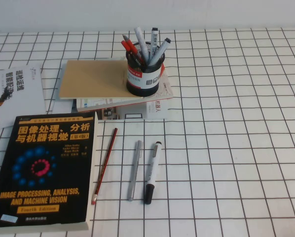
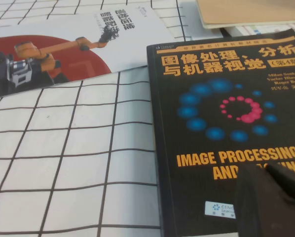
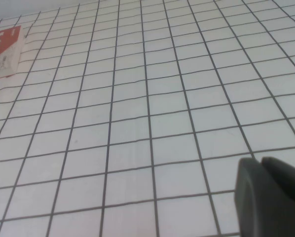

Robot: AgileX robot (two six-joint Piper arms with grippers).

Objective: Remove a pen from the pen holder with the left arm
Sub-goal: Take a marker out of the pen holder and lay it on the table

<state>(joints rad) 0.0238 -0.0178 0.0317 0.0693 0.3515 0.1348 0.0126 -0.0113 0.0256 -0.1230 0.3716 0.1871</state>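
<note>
The black pen holder (image 1: 145, 74) stands on a brown notebook (image 1: 93, 79) at the back of the table, with several pens and markers upright in it. Neither arm shows in the high view. In the left wrist view my left gripper (image 2: 266, 170) hovers over the black textbook (image 2: 226, 123), fingers pressed together with nothing between them. In the right wrist view my right gripper (image 3: 261, 162) is shut and empty above bare checked tablecloth (image 3: 137, 123). The pen holder is just visible at the left edge of the right wrist view.
A red pencil (image 1: 104, 165), a grey pen (image 1: 135, 169) and a black-and-white marker (image 1: 152, 172) lie side by side right of the black textbook (image 1: 41, 173). A white brochure (image 1: 14, 91) lies at the far left. Papers and a box sit under the notebook.
</note>
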